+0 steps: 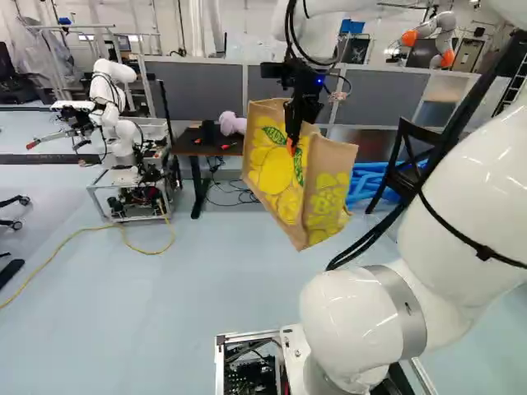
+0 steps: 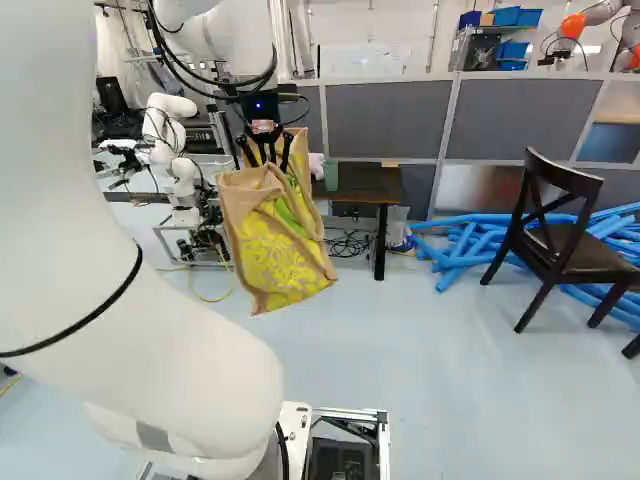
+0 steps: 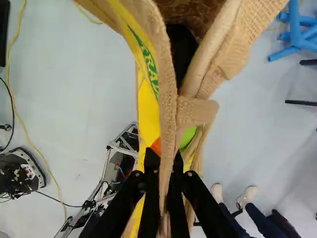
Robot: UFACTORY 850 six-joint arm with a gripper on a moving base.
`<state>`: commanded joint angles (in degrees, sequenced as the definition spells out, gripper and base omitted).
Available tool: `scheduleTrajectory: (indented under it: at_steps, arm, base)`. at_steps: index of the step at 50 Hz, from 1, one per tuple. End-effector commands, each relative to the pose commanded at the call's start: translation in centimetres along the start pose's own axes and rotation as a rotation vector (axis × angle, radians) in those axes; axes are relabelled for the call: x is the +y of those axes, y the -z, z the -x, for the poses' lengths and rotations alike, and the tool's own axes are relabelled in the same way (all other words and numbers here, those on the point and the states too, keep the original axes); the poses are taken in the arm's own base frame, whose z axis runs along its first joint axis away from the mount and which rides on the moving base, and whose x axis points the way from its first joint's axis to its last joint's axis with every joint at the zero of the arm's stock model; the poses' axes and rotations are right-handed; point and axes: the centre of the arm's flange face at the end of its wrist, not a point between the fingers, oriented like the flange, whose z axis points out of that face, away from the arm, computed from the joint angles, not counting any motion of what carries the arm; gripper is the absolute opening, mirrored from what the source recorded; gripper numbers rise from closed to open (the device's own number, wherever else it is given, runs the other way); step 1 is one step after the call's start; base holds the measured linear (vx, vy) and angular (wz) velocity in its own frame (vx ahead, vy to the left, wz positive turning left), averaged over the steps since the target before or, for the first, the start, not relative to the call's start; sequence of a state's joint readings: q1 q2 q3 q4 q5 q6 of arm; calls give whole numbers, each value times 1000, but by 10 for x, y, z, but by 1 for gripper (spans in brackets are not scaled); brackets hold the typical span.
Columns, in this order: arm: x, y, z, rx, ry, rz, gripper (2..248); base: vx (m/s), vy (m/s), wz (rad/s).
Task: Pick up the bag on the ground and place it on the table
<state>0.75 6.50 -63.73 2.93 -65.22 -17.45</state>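
High ahead of the base, my gripper (image 1: 292, 146) is shut on the upper rim of a tan burlap bag (image 1: 276, 177) with yellow fruit prints. The bag hangs tilted in the air, well off the floor. In the wrist view the gripper (image 3: 166, 161) has the bag's fabric (image 3: 148, 106) pinched between its two fingers, and the bag's opening and a handle (image 3: 210, 57) lie ahead of them. A dark brown table (image 2: 365, 183) stands beyond the bag, just right of it in the right base view. The bag hides part of the table in both base views.
On the table are a pink object (image 1: 232, 123), a green cup (image 2: 331, 174) and small red items. A dark wooden chair (image 2: 560, 235) stands to the right, before blue tubes (image 2: 460, 250). Another robot (image 1: 111, 107) is at the left. Grey partitions (image 2: 390, 118) run behind; a yellow cable (image 1: 70, 239) crosses the floor.
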Motion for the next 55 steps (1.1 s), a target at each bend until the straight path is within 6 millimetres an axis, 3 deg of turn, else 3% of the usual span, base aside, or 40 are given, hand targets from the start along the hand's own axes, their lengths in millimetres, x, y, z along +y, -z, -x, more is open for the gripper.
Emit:
scheduleTrajectory:
  at_steps: [55]
  arm:
    - [0, 0, 0, 0, 0, 0, 22]
  base:
    - [117, -62, -2]
